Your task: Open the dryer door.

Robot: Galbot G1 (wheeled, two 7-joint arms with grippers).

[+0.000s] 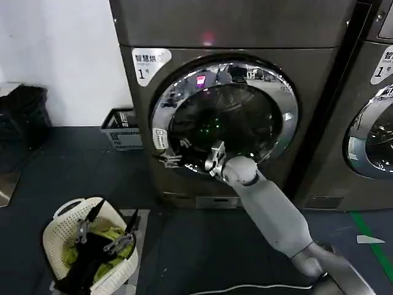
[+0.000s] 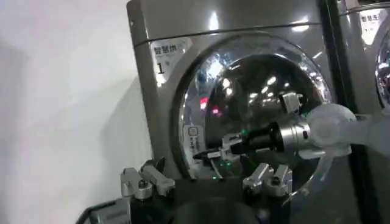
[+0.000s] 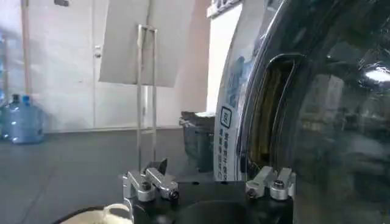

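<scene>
From the head camera, the right arm [image 1: 276,212] reaches up from the lower right, forearm slanting toward the dryer [image 1: 233,37], its wrist bent so the right gripper [image 1: 175,158] sits at the lower left of the door [image 1: 224,120], beside the white sticker [image 1: 159,139] on the chrome rim. The door looks shut, flush with the dryer's front. The left gripper [image 1: 104,230] hangs low over a white basket [image 1: 61,215] on the floor, fingers spread and holding nothing. From the left wrist, the right gripper [image 2: 210,153] lies level across the door [image 2: 256,109], its tips at the rim's edge near the sticker [image 2: 192,137]; whether it grips the rim I cannot tell. From the right wrist, the door's [image 3: 329,109] rim edge stands just beside the camera.
</scene>
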